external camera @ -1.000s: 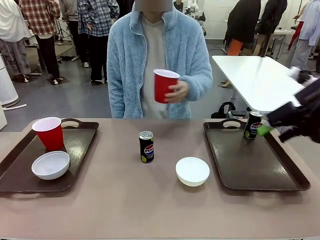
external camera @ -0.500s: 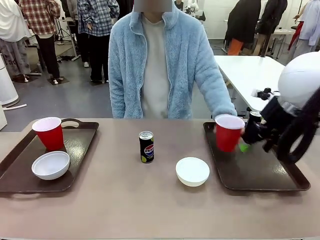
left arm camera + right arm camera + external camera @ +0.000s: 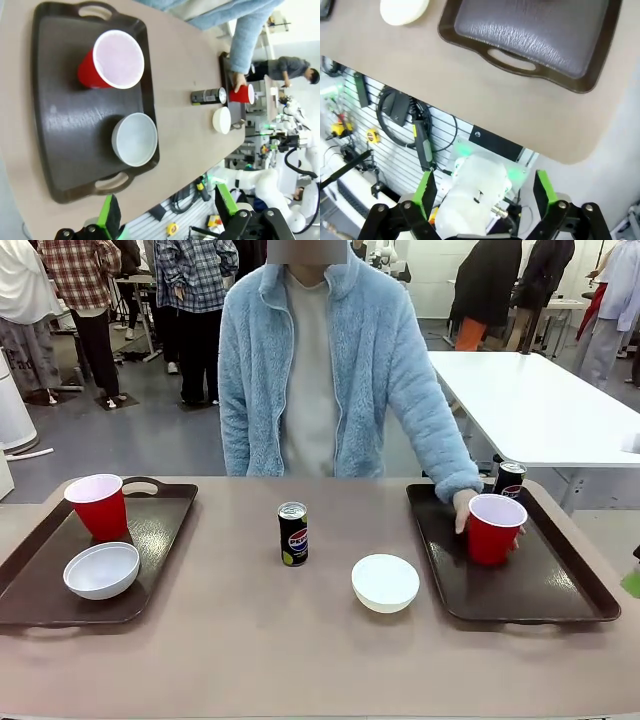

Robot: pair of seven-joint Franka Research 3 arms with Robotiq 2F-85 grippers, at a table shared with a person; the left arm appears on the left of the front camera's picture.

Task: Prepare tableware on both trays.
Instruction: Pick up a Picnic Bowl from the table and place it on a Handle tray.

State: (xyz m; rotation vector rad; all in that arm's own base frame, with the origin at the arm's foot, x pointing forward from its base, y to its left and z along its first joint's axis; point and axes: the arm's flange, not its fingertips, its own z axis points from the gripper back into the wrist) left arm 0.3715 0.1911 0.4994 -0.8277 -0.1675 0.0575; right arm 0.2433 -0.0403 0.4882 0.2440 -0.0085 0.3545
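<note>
Over on the robot's side, both grippers are spread wide with nothing between the pads: left gripper out past the near end of the left tray, right gripper out past the near end of the right tray. Left tray's got a red cup and a white bowl. Right tray has a soda can at the far end plus a second red cup with the person's hand on it. Another can and a second bowl sit on the bare table between.

Left claw spread wide, empty, right claw likewise spread, empty
</note>
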